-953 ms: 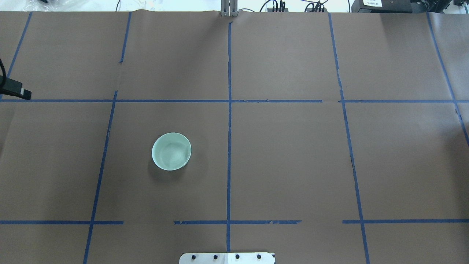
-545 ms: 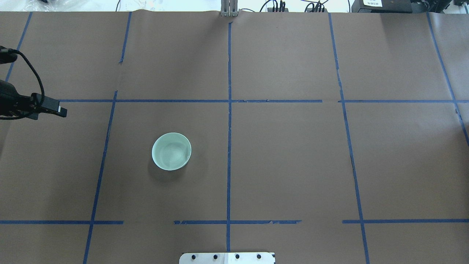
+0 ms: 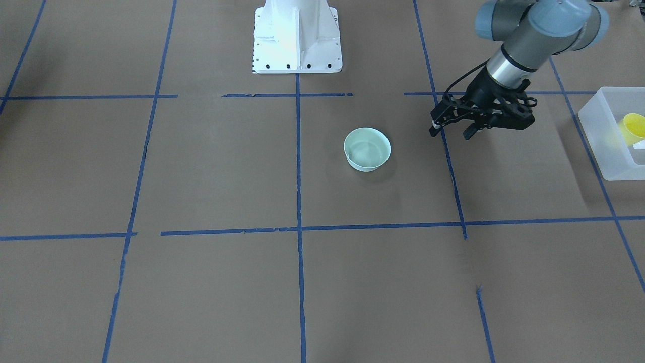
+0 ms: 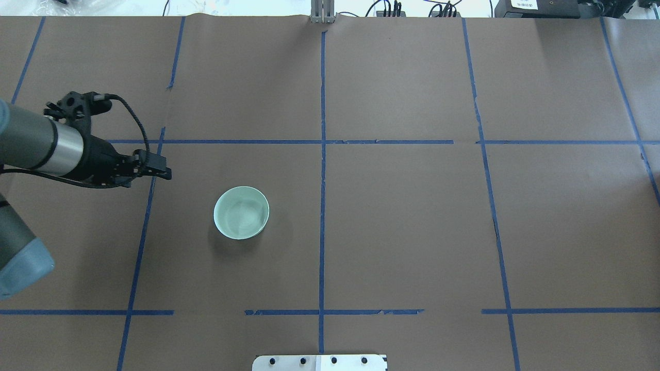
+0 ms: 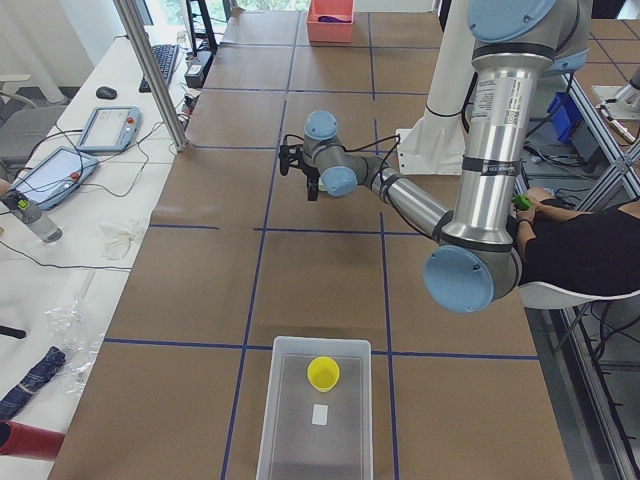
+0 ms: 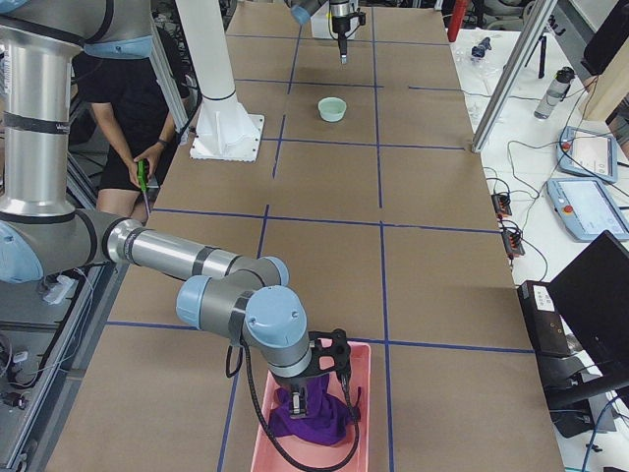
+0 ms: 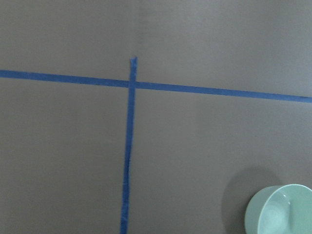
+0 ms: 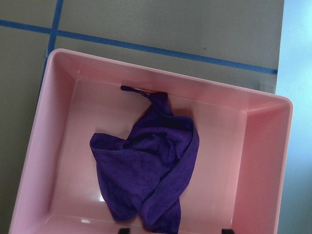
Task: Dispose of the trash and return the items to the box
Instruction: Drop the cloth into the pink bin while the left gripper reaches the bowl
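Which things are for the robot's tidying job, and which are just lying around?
For the job: mint bowl, yellow cup, white box.
Just lying about: tablet, mouse, both on the side bench.

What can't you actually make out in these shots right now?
Box: the front view's right edge cuts it off, and the yellow cup in it too.
White bit in the box: too small in the left side view to name.
Right gripper: partly open, but the wrist view's bottom edge cuts its fingertips.
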